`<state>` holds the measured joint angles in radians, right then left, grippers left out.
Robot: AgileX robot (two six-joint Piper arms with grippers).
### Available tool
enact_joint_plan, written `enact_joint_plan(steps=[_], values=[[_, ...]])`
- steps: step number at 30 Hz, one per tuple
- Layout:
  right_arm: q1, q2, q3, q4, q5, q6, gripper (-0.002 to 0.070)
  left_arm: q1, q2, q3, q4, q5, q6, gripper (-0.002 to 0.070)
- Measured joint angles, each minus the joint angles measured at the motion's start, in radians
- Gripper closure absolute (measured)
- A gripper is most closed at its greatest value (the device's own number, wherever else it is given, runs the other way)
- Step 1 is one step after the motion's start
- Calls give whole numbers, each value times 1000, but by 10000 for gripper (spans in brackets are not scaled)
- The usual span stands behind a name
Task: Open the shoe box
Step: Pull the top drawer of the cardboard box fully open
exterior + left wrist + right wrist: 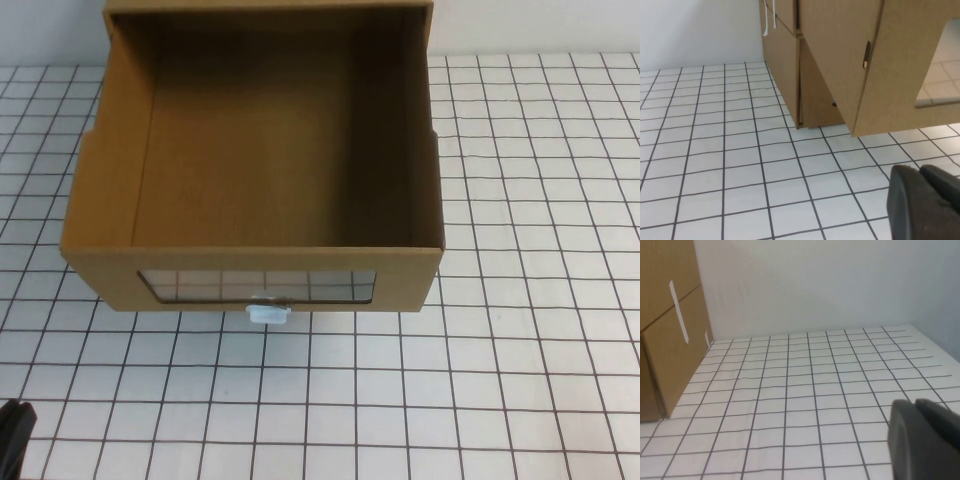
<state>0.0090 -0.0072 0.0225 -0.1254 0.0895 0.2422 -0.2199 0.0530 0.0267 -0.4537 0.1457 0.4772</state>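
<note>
Left hand (921, 176) and right hand (916, 409): closed, empty, shoe box (400, 285) ahead between them. Likely light, stiff; grip white tab (268, 314).

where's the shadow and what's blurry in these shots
High view: even light; the shoe box is shaded inside, darkest at its right wall; left gripper a dark sliver at the bottom left corner. Left wrist view: left gripper blurred near the lens, shade beneath the box. Right wrist view: right gripper blurred near the lens, table sharp.
</note>
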Motion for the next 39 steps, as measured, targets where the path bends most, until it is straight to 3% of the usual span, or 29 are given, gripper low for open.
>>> enact_joint_plan(steps=[8,13,16,39], values=[[0,0,0,44,13,-19,689,0,0,0,0,2,0,677],[0,0,0,298,118,-339,689,0,0,0,0,2,0,677],[0,0,0,331,218,-412,689,0,0,0,0,2,0,677],[0,0,0,418,275,-440,689,0,0,0,0,4,0,677]])
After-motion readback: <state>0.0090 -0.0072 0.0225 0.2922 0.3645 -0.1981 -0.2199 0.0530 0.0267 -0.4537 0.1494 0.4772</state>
